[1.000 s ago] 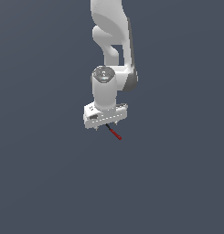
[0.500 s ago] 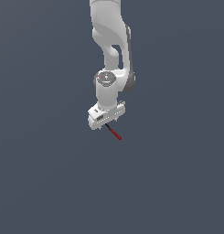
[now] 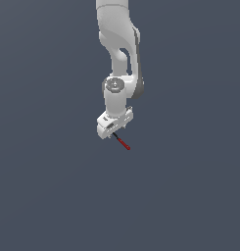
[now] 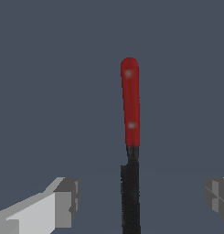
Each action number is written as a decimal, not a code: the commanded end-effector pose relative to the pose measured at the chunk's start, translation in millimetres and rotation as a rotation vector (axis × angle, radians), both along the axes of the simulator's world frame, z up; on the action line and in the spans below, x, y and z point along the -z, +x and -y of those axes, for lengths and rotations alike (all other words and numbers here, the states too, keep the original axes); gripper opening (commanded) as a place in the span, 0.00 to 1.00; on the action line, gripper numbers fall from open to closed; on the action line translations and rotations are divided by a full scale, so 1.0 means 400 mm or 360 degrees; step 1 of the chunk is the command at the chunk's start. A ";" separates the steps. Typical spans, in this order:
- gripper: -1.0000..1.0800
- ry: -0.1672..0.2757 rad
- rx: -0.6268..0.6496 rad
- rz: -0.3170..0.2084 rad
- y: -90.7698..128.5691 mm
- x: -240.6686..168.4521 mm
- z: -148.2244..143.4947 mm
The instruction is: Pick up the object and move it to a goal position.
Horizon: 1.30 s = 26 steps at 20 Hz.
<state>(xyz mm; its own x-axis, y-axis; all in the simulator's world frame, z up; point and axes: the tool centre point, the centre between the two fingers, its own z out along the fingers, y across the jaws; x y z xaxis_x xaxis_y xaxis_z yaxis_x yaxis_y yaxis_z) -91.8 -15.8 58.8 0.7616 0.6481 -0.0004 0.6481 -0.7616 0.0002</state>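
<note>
The object is a thin rod (image 3: 124, 143), red along part of its length with a long black end, lying on the dark grey floor. In the wrist view the rod (image 4: 130, 105) runs lengthwise between my fingers, with its black end nearest the hand. My white gripper (image 3: 113, 132) hangs from the arm directly over the black end. In the wrist view the gripper (image 4: 141, 196) is open: the grey fingertips (image 4: 67, 201) stand wide apart on either side of the rod and do not touch it.
The white arm (image 3: 119, 44) comes down from the top of the exterior view. Around it there is only flat dark grey floor (image 3: 190, 196).
The wrist has turned and the arm has shifted a little toward the exterior view's right. The rod has stayed where it lay.
</note>
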 end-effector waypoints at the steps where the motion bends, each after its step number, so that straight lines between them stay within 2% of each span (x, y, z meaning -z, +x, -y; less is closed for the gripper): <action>1: 0.96 0.0001 -0.0013 0.0000 -0.003 0.002 -0.001; 6: 0.96 0.0000 -0.0006 0.0000 -0.002 0.013 -0.001; 15: 0.96 0.0000 -0.0012 0.0000 -0.005 0.104 -0.001; 21: 0.96 0.0000 -0.0013 0.0000 -0.004 0.127 -0.001; 22: 0.00 0.0000 -0.0013 0.0000 -0.004 0.127 -0.001; 26: 0.00 0.0000 -0.0013 0.0000 -0.004 0.127 -0.001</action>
<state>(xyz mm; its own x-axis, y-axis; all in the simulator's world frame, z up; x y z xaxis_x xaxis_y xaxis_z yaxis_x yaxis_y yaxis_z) -93.7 -13.3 9.5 0.7536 0.6573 0.0008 0.6573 -0.7536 0.0000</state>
